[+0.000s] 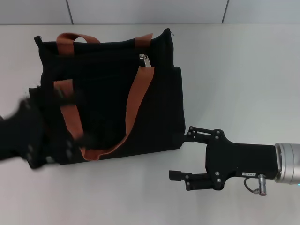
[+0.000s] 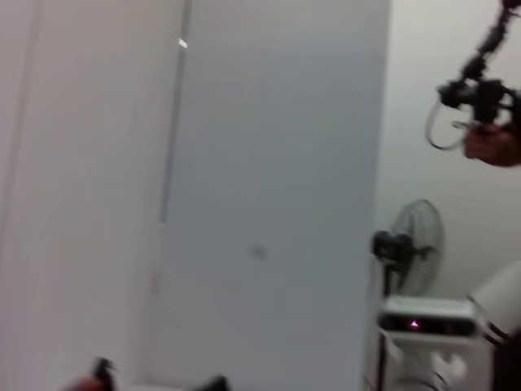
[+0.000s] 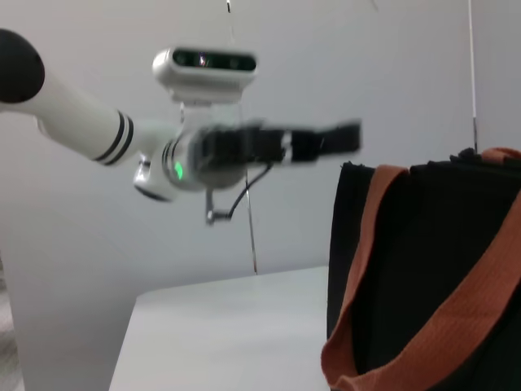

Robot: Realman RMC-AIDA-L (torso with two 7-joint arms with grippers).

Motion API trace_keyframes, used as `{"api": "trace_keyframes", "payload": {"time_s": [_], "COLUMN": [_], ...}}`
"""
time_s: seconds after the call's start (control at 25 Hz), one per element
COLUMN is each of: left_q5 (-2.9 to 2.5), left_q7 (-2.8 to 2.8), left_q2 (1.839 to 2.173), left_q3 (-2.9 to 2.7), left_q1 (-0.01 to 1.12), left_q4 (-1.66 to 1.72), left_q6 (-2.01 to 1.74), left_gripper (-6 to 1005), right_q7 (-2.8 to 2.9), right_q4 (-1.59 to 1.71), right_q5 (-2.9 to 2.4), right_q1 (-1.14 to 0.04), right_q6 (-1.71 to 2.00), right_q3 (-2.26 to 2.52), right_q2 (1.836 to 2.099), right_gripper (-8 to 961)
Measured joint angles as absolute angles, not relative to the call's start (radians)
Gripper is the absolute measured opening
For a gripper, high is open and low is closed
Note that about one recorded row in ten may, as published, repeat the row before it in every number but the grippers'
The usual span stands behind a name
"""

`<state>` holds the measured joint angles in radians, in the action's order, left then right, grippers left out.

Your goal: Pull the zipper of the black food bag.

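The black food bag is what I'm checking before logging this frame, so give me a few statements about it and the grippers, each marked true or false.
1. The black food bag lies on the white table. True.
2. The right gripper is shut on the zipper. False: it is open, beside the bag's near right corner, apart from the zipper.
3. The bag has rust-brown strap handles. True.
4. The left gripper is far from the bag. False: it is at the bag's left side.
5. The zipper sits near the bag's far edge. True.
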<state>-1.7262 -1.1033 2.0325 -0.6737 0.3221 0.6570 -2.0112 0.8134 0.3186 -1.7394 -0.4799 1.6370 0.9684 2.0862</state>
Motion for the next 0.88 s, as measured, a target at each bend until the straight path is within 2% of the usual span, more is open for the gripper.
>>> {"api": "trace_keyframes", "payload": {"time_s": [0.08,0.36,0.88], "left_q5": [-1.738,-1.829,-1.921], "left_q7": [-1.041,-0.860,-0.872], "left_q2": [2.043,2.028,2.013], "left_q3": [-0.743,-0.801,-0.806], "left_q1": [0.295,0.243,0.263], "left_q4": [0.635,0.500,0.486], "left_q6": [-2.010,-1.870,-1.805], "left_gripper": [828,827,827], "right_q7": [0.813,0.806,0.746], "right_q4": [0.313,0.272,0.219], "right_q5": [-1.739,-1.747,-1.748], "right_q1": [-0.480,-0.487,-0.486], "right_q6": [1.641,1.636,1.631], "right_q3": [0.969,0.980,1.028], "right_q2": [2.086,2.087,2.090], "right_gripper": [823,820,820]}}
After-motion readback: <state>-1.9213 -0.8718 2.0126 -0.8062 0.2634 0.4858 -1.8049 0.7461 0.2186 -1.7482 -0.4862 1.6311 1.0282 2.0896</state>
